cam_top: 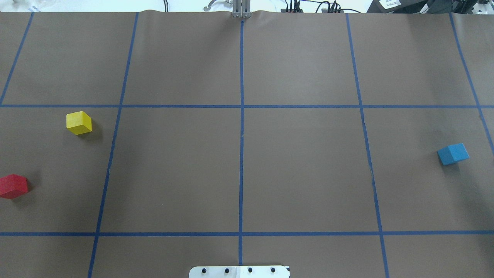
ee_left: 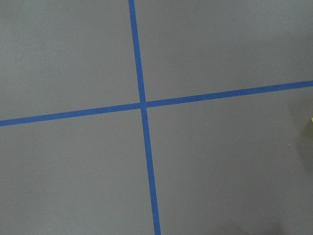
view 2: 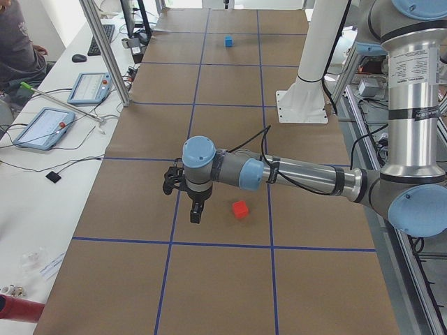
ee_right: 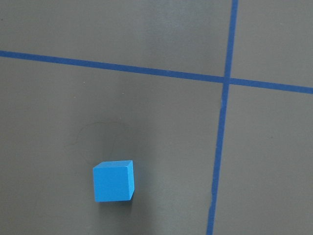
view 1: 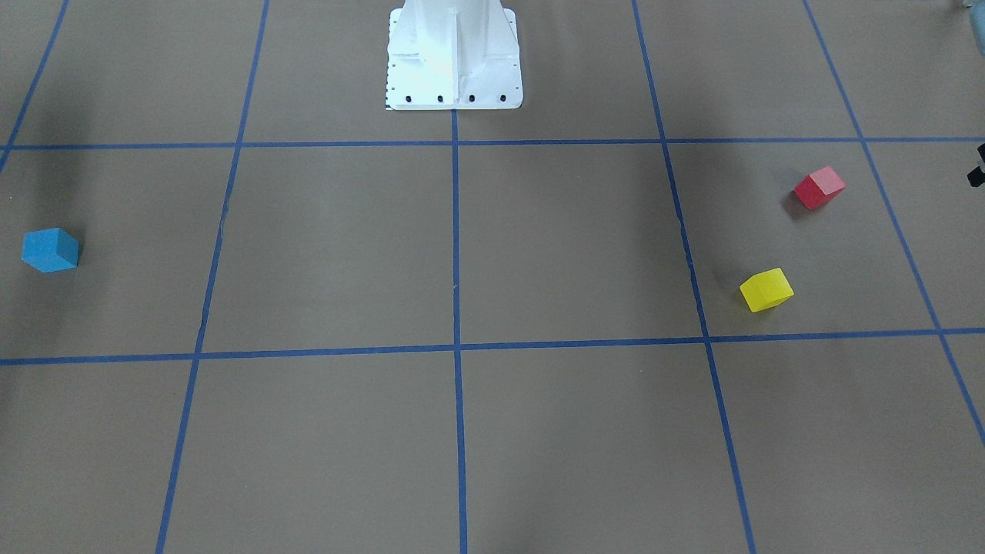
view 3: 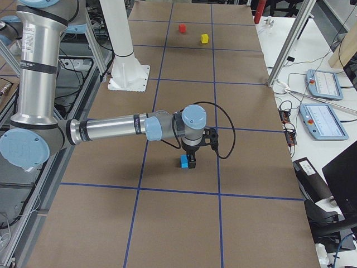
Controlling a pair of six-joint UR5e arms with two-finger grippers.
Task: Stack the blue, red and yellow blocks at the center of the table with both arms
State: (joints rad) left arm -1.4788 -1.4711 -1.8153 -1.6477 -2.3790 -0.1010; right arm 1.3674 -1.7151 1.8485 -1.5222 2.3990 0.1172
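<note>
Blocks single, none stacked. All three sit well apart from the middle of the table point(cam_top: 301, 173).

Blue block point(cam_top: 453, 153) is out on the robot's right half. Red block point(cam_top: 13, 186) and yellow block point(cam_top: 79, 122) are on its left half, near each other but not touching.

Right end effector point(view 3: 191, 163) hangs well above the blue block. In its wrist view the cube lies low and left of frame centre, so my read is the approach is not lined up yet.

Left end effector point(view 2: 195, 215) hangs high above the table, with the red block lower down on the robot's side.

Finger spread on either one: cannot tell (side views only).

Cubes have no long axis, but each sits skewed to the tape grid point(cam_top: 242, 106), so wrist yaw likely matters.

Right arm is nearer blue, left arm nearer red. Blue probably goes first.
</note>
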